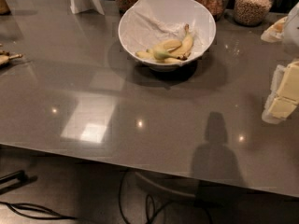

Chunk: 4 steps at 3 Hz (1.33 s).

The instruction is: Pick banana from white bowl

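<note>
Banana (172, 49) is in the bowl (133, 29), well apart from the gripper (282, 96) at the right edge; it's open.

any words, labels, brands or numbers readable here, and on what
No readable text anywhere in the camera view.
white bowl, bananas, glass jars: no labels show.
tool, at the right edge over the table, to the right of the bowl: no markings legible.

The gripper (281, 96) is held over the right edge of the desk (140, 92), partly cut off from view. A pale part of the arm (292, 24) is seen towards the far right corner.
</note>
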Motion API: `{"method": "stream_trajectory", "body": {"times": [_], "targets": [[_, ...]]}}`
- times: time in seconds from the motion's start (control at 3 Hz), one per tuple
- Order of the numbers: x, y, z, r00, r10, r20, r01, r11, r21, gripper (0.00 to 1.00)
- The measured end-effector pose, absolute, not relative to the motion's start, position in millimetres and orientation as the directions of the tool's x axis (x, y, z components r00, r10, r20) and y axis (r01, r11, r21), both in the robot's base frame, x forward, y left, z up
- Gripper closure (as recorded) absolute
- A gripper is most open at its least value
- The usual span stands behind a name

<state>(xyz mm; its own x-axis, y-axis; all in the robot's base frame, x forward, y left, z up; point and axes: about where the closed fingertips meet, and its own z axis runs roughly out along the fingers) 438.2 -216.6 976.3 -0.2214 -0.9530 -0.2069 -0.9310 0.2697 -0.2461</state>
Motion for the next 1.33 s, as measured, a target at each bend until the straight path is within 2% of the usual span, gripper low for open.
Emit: {"method": "stream_trajectory", "body": {"times": [0.33,0.67,1.33], "targets": [[438,-216,976,-0.221,-0.953,-0.208,-0.931,0.270,-0.246,0.00],[460,-196,977,-0.224,-0.923,-0.314,-0.921,0.306,-0.241,0.00],[540,-138,984,-0.285,-0.767,-0.575,-0.875,0.453,-0.171,0.00]]}}
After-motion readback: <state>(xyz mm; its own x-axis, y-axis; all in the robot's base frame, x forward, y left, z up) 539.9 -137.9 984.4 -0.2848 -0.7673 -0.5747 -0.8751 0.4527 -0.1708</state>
